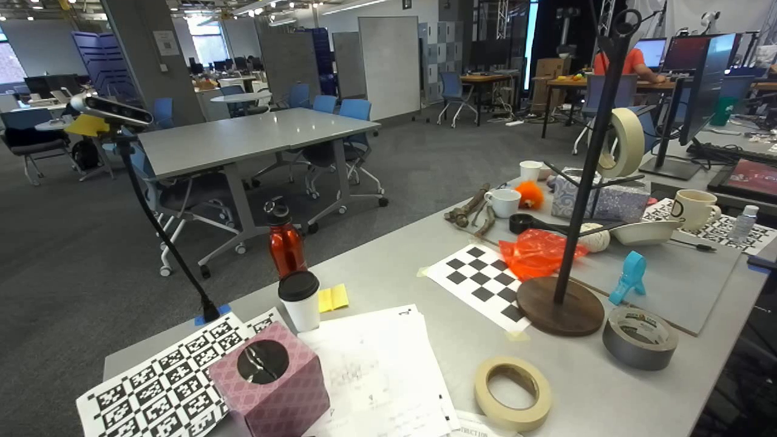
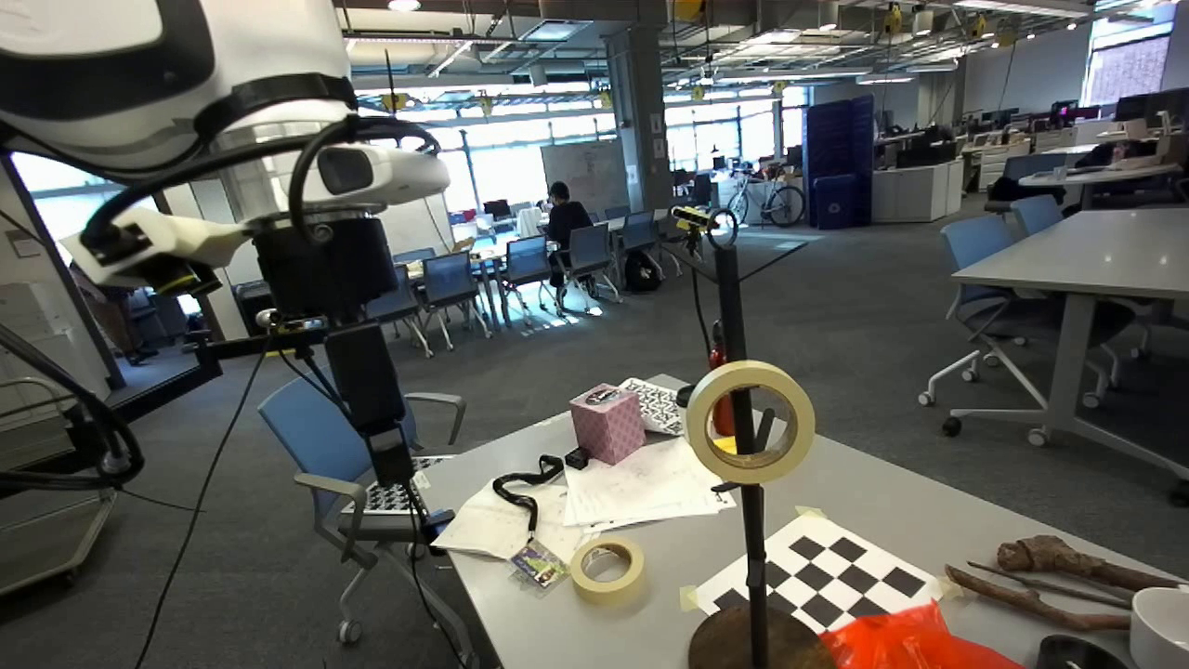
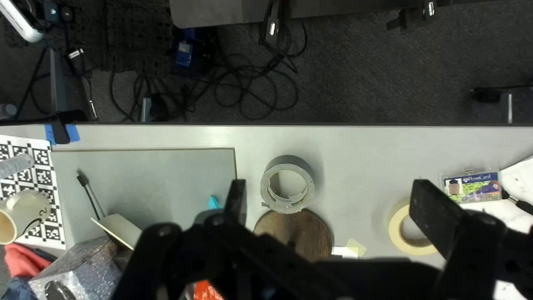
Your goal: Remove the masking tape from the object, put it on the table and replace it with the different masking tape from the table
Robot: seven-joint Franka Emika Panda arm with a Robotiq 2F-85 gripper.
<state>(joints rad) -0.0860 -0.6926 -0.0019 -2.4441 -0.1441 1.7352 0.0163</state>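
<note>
Grey tabletop [image 1: 388, 276] in a large office: partway up a dark stand [image 1: 575, 227] on it, a cream-white masking tape [image 1: 631, 141] sits upright, while a tan masking tape [image 1: 517, 417] lies flat nearby. Through the wrist view I see my pincer [image 3: 330, 187] released, black fingers [image 3: 238, 196] spread wide, the tabletop and a grey tape roll [image 3: 287, 205] showing in the gap.

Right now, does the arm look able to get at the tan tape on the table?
Probably yes: the gripper is open and empty, and the tan tape lies flat on the table with nothing on top; the stand nearby is clear of it.
</note>
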